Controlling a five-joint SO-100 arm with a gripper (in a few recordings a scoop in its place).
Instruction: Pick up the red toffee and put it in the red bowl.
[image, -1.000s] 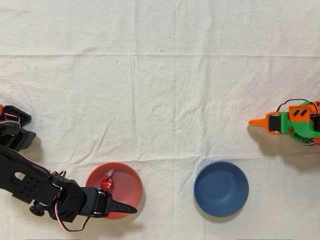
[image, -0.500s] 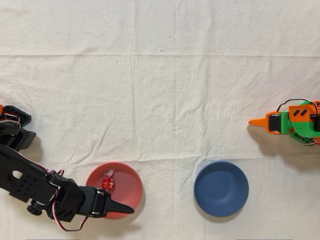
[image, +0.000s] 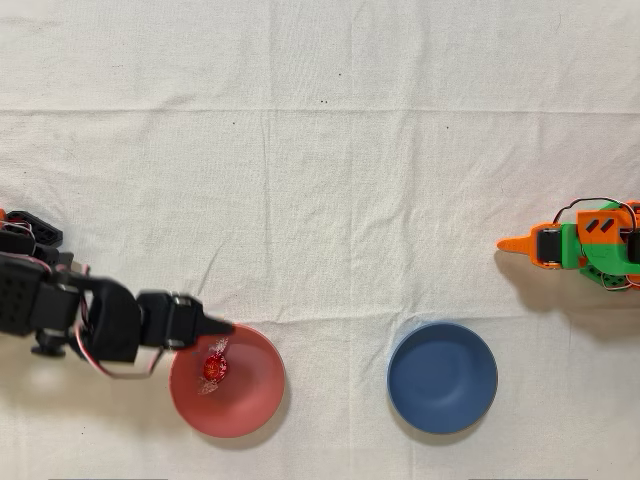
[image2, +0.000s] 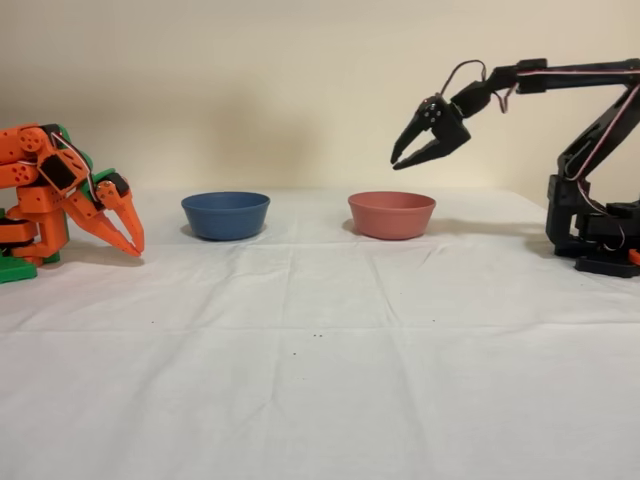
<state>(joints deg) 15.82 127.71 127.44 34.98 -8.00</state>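
The red toffee (image: 214, 367) lies inside the red bowl (image: 250, 400), toward the bowl's left part in the overhead view. In the fixed view the red bowl (image2: 391, 215) stands right of centre and its wall hides the toffee. My black gripper (image2: 404, 157) hangs well above the bowl's right rim there, fingers a little apart and empty. Seen from overhead, the gripper (image: 222, 328) tip sits at the bowl's upper left rim.
A blue bowl (image: 442, 377) stands beside the red one on the white cloth. The idle orange arm (image: 575, 245) rests at the right edge of the overhead view. The black arm's base (image2: 595, 235) stands at the far right of the fixed view.
The black arm has swung from the bowl's lower right rim up to its upper left rim in the overhead view and pulled back. The toffee stays in the bowl.
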